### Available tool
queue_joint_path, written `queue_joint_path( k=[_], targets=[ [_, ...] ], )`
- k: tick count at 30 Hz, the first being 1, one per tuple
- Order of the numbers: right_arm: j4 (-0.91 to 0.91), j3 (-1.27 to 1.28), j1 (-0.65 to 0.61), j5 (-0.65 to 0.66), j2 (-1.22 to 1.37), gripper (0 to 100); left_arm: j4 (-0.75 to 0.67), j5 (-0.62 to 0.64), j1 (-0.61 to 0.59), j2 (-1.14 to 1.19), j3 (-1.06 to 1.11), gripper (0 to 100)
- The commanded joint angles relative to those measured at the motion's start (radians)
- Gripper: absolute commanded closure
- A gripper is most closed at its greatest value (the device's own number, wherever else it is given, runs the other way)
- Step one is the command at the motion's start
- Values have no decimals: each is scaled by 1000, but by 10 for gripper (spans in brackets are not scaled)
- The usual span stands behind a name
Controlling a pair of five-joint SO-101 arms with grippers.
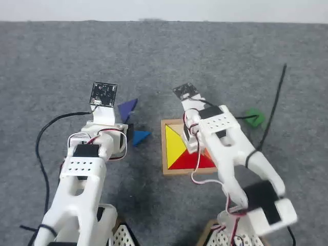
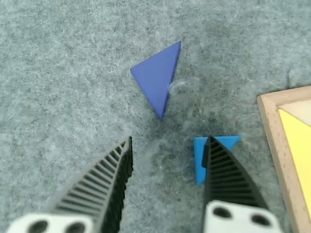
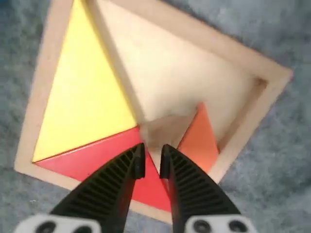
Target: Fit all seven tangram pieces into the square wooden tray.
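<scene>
Hovering over the square wooden tray (image 3: 277,82), the right gripper (image 3: 151,150) is pinching nothing, jaws all but pressed together above the red triangle (image 3: 87,162) lying beside the yellow triangle (image 3: 82,97) and orange piece (image 3: 201,141). Left of the tray, the left gripper (image 2: 169,141) is standing spread wide, one finger overlapping a light blue triangle (image 2: 227,141), with a dark blue triangle (image 2: 158,77) just beyond. Grey felt (image 1: 51,61) is carrying everything, a green piece (image 1: 253,117) is lying right of the tray, and a pale wall (image 1: 164,9) is running behind.

A grey, felt-like covering is stretching across the whole worktop (image 1: 56,56), and its fuzzy fibres are showing plainly close up. Along the far edge a pale strip (image 1: 164,9), either wall or board, is running from left to right. Soft, even light is falling over the surface, casting only faint shadows.
</scene>
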Motion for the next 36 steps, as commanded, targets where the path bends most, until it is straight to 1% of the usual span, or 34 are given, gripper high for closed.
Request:
queue_joint_path(
  k=[1,4,7,8,10,13,15,19,20,22,25,32,34,36],
  targets=[
    [36,-12,51,11,-168,914,-26,-14,9,-29,-10,776],
    [85,-81,168,15,-223,914,-26,-14,9,-29,-10,776],
    [151,-212,317,18,-166,913,-26,-14,11,-29,-10,776],
    [166,-253,357,23,-127,902,-26,-14,11,-29,-10,776],
    [186,-333,410,60,-31,849,-26,-14,11,-29,-10,776],
    [220,-431,427,68,130,771,-26,-14,11,-29,-10,776],
    [223,-491,433,40,228,753,-26,-14,11,-29,-10,776],
    [217,-629,467,-224,403,786,-26,-14,11,-29,-10,776],
    [220,-671,478,-272,440,790,-26,-14,11,-29,-10,776],
    [226,-752,496,-313,506,781,-26,-14,11,-29,-10,776],
    [251,-845,529,-353,590,753,-26,-14,11,-29,-10,776],
    [291,-967,549,-353,759,742,-26,-14,11,-29,-10,776],
    [312,-993,544,-350,789,754,-26,-14,11,-29,-10,776],
    [323,-1017,544,-351,805,798,-26,-14,11,-29,-10,776]
  ],
)
